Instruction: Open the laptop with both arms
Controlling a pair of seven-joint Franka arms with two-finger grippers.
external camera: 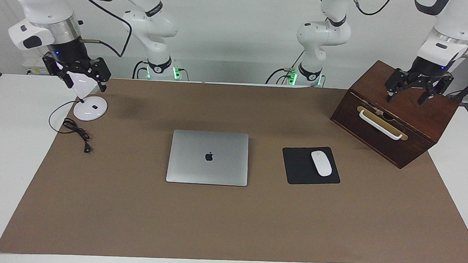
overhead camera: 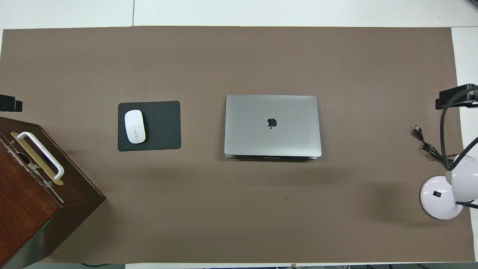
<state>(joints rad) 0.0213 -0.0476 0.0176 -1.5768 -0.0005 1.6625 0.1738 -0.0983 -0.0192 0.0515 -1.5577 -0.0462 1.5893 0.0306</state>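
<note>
The laptop (external camera: 207,157) is silver-grey with a dark apple logo. It lies closed and flat in the middle of the brown mat, and also shows in the overhead view (overhead camera: 272,125). My left gripper (external camera: 407,96) hangs open and empty in the air over the wooden box, toward the left arm's end of the table. My right gripper (external camera: 83,82) hangs open over the white lamp, toward the right arm's end. Both grippers are well away from the laptop and touch nothing.
A black mouse pad (external camera: 300,172) with a white mouse (external camera: 321,163) lies beside the laptop toward the left arm's end. A dark wooden box (external camera: 419,117) with a white handle stands nearer the robots. A white desk lamp (external camera: 90,108) and its black cable (external camera: 76,130) sit at the right arm's end.
</note>
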